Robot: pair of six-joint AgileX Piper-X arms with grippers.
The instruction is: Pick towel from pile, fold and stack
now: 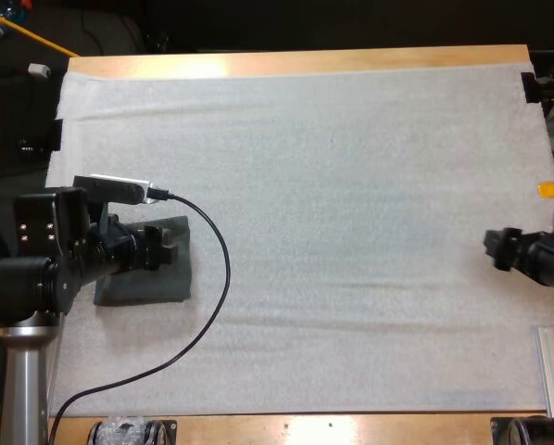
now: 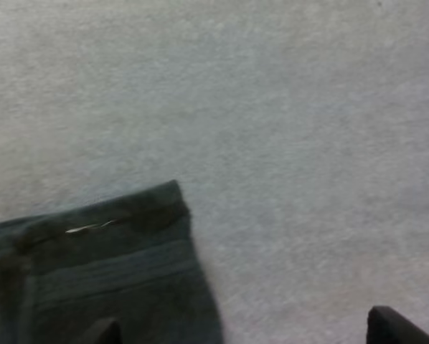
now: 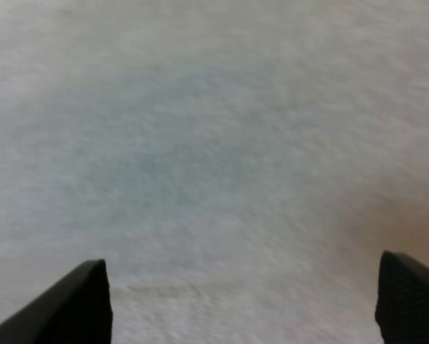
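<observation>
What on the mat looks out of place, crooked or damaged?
Nothing serious. The folded towel lies flat under the open left hand. Only a thin pale fleck near its corner looks odd; I cannot tell what it is.

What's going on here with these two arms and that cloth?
Two robot arms work over a white mat. The left claw is open above a dark towel that lies folded near the mat's left side, with one finger over the cloth and the other over bare mat, so it grips nothing. The right claw hangs open over bare mat at the right side, well away from the towel.
</observation>
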